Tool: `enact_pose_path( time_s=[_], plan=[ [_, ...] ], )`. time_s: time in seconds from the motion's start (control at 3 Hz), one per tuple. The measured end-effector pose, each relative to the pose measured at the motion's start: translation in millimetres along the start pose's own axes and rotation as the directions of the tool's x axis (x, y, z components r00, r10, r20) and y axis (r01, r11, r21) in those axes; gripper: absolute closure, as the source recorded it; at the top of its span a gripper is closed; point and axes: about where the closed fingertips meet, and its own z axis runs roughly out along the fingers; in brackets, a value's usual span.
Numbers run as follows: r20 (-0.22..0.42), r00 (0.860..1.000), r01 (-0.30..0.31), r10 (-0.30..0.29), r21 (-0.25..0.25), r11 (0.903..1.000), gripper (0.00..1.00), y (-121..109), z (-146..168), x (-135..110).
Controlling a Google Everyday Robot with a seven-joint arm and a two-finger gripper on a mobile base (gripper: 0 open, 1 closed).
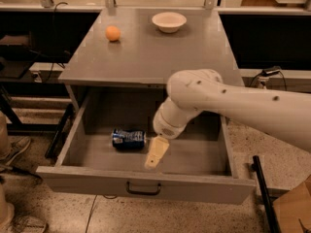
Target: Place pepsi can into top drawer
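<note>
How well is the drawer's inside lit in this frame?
Camera view: warm yellowish cast throughout; the top drawer is shadowed at its back under the tabletop; the pepsi can on its floor shows its blue plainly; the gripper, beside the can in the drawer, is brightly lit.
</note>
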Motion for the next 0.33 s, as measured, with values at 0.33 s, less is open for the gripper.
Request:
enact_pose_path(
  time_s=[0.33],
  plan=[
    [-0.046,0.995,-0.083,0.084,0.024,0.9962,0.0,21.4,-44.9,47.9]
  ],
)
